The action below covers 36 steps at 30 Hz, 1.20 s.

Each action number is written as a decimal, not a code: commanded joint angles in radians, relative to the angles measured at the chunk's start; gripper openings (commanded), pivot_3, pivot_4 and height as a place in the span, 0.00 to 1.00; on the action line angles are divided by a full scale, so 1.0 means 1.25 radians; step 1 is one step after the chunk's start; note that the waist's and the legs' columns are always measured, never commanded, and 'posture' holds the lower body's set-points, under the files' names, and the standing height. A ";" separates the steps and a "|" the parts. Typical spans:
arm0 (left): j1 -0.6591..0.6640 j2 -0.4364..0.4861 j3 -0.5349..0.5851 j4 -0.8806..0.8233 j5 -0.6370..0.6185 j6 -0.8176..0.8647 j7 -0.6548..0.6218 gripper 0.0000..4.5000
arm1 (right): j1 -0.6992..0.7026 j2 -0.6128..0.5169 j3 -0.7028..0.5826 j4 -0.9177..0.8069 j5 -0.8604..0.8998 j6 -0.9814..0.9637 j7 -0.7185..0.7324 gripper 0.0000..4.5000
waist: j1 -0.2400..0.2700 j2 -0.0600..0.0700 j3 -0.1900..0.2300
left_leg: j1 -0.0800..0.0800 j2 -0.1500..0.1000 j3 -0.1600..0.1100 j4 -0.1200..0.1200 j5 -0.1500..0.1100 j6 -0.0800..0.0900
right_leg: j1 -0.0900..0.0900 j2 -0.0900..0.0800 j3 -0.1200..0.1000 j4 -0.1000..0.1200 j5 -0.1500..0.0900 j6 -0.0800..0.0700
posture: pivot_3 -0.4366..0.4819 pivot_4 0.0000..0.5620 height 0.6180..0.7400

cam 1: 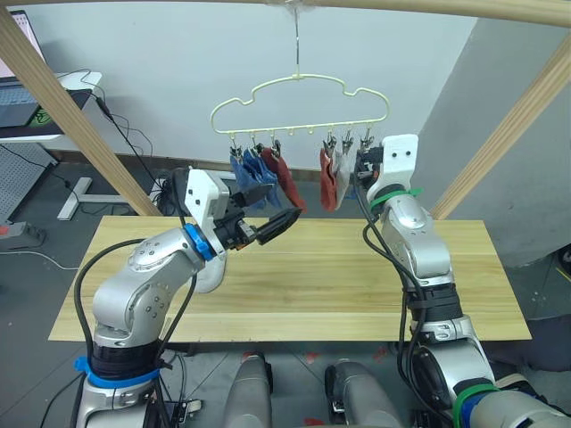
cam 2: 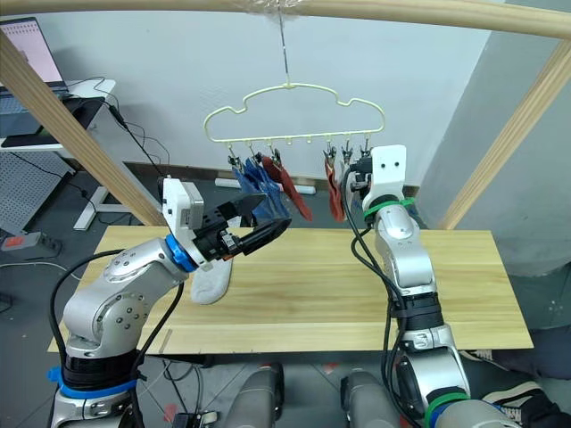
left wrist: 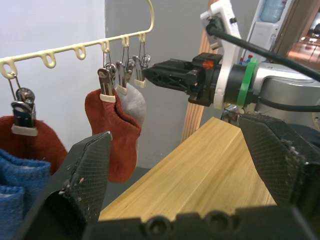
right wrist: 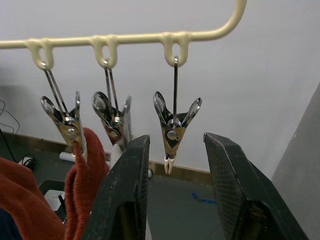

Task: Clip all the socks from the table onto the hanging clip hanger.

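The clip hanger [cam 1: 299, 111] hangs by its hook from the wooden pole frame [cam 1: 500, 11] above the bench [cam 1: 357, 285]. Five socks appear clipped: two blue socks [cam 1: 252, 174] and one rust red sock [cam 1: 284, 178] at the left group of clips, a second rust red sock [left wrist: 112, 132] and a light grey sock [left wrist: 135, 102] at the right group. The end clip [right wrist: 175, 127] hangs empty.

The remaining light grey sock [cam 2: 211, 283] lies on the bench at the robot's left, just under the left arm.

The left gripper [cam 2: 254, 230] is raised above the bench, jaws spread and empty. The right gripper [right wrist: 175, 195] is held up at the hanger, jaws spread either side of the empty clip without touching it.

Handling judgement: the sock is light, soft and limp, and will fold or droop when lifted. Take hold at the cuff edge (the open end), so a free margin of fabric can be fed into the clip.

Obscured: the left forearm hides much of the bench sock, so its cuff cannot be identified. The blue socks overlap, and their separate outlines are hard to tell.
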 commanded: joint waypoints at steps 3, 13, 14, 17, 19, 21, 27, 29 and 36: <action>-0.008 0.005 0.002 -0.023 -0.009 -0.013 0.000 1.00 | -0.037 0.009 -0.020 0.019 0.002 -0.032 -0.016 0.39 | 0.000 0.000 0.000 | 0.000 0.000 0.000 0.000 0.000 0.000 | 0.000 0.000 0.000 0.000 0.000 0.000 | 0.61 0.38 1.00; -0.003 0.005 0.004 -0.029 -0.009 -0.013 0.005 1.00 | -0.080 0.013 -0.033 0.071 0.001 -0.069 -0.030 0.39 | 0.000 0.000 0.000 | 0.000 0.000 0.000 0.000 0.000 0.000 | 0.000 0.000 0.000 0.000 0.000 0.000 | 0.61 0.38 1.00; -0.003 0.005 0.003 -0.028 -0.007 -0.014 0.004 1.00 | -0.084 0.014 -0.035 0.076 0.003 -0.070 -0.030 0.39 | 0.001 0.000 0.000 | 0.000 0.000 0.000 0.000 0.000 0.000 | 0.000 0.000 0.000 0.000 0.000 0.000 | 0.61 0.38 1.00; -0.004 0.007 0.002 -0.024 -0.001 -0.019 0.003 1.00 | -0.090 0.020 -0.038 0.081 0.008 -0.070 -0.034 0.39 | 0.001 0.000 0.000 | 0.000 0.000 0.000 0.000 0.000 0.000 | 0.000 0.000 0.000 0.000 0.000 0.000 | 0.61 0.38 1.00; -0.004 0.007 0.002 -0.024 -0.002 -0.019 0.003 1.00 | -0.093 0.023 -0.037 0.079 0.009 -0.069 -0.036 0.39 | 0.001 0.000 0.000 | 0.000 0.000 0.000 0.000 0.000 0.000 | 0.000 0.000 0.000 0.000 0.000 0.000 | 0.61 0.38 1.00; -0.004 0.006 0.001 -0.024 -0.002 -0.019 0.004 1.00 | -0.096 0.026 -0.038 0.079 0.012 -0.068 -0.035 0.39 | 0.001 0.000 0.000 | 0.000 0.000 0.000 0.000 0.000 0.000 | 0.000 0.000 0.000 0.000 0.000 0.000 | 0.61 0.38 1.00; -0.008 0.004 0.001 -0.021 -0.002 -0.019 0.005 1.00 | -0.102 0.037 -0.042 0.082 0.018 -0.063 -0.037 0.39 | 0.001 0.000 0.000 | 0.000 0.000 0.000 0.000 0.000 0.000 | 0.000 0.000 0.000 0.000 0.000 0.000 | 0.61 0.38 1.00; -0.008 0.004 0.001 -0.022 -0.002 -0.019 0.006 1.00 | -0.104 0.039 -0.042 0.085 0.017 -0.065 -0.037 0.39 | 0.001 0.000 0.000 | 0.000 0.000 0.000 0.000 0.000 0.000 | 0.000 0.000 0.000 0.000 0.000 0.000 | 0.61 0.38 1.00; -0.005 0.003 0.001 -0.023 -0.001 -0.019 0.008 1.00 | -0.113 0.038 -0.045 0.100 0.016 -0.073 -0.036 0.39 | 0.001 0.000 0.000 | 0.000 0.000 0.000 0.000 0.000 0.000 | 0.000 0.000 0.000 0.000 0.000 0.000 | 0.61 0.38 1.00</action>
